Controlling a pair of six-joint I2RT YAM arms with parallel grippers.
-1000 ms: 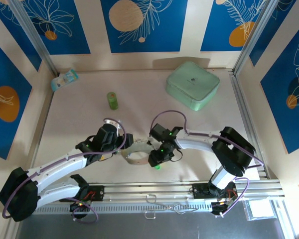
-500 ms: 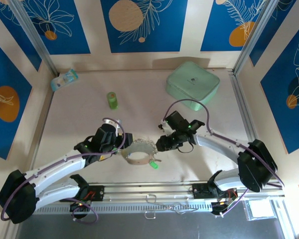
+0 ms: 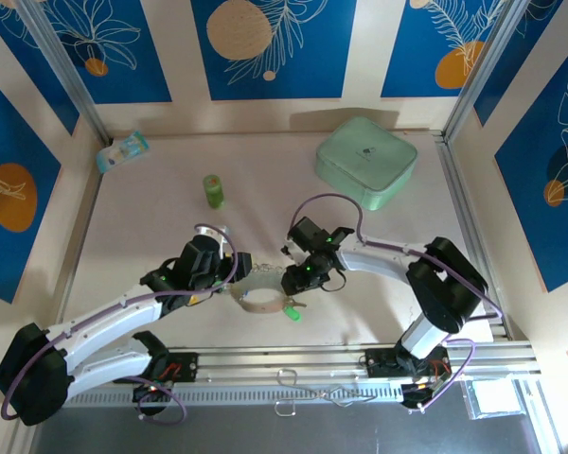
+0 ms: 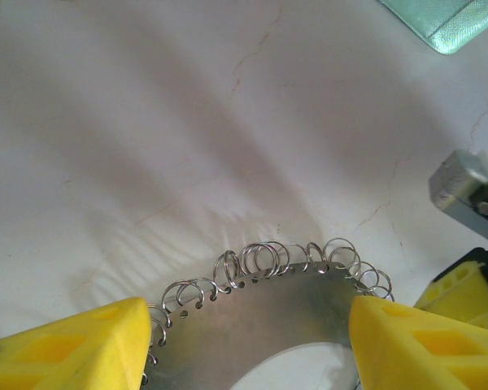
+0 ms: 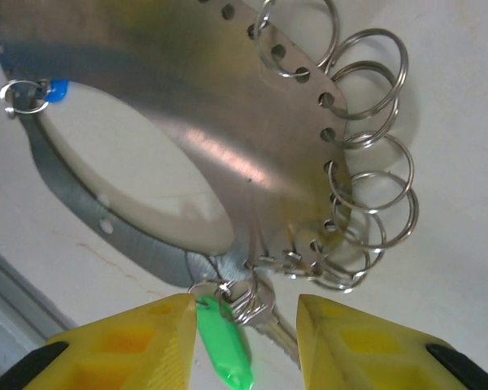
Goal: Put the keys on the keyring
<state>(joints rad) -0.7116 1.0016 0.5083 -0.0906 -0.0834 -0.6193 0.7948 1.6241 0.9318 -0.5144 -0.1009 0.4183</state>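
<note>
Reaching for the keyring (image 3: 256, 305) at the near middle of the surface (image 3: 151, 236), between the two arms.
Left fingers (image 4: 81, 341) are standing open above the flat silver plate, with small split rings (image 4: 260, 260) crowding its far edge. Right fingers (image 5: 122, 341) are standing apart around a green key (image 5: 224, 341) hanging from the rim, which the right wrist view is cutting off. A blue key head (image 5: 57, 89) is peeking past the rim. From above, the rings are blurring together.

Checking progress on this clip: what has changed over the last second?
The right gripper pulled back from the keyring, then returned. Its open fingers now straddle the green key hanging on it. The left gripper still hovers open by the keyring, and the green bottle has not moved.
</note>
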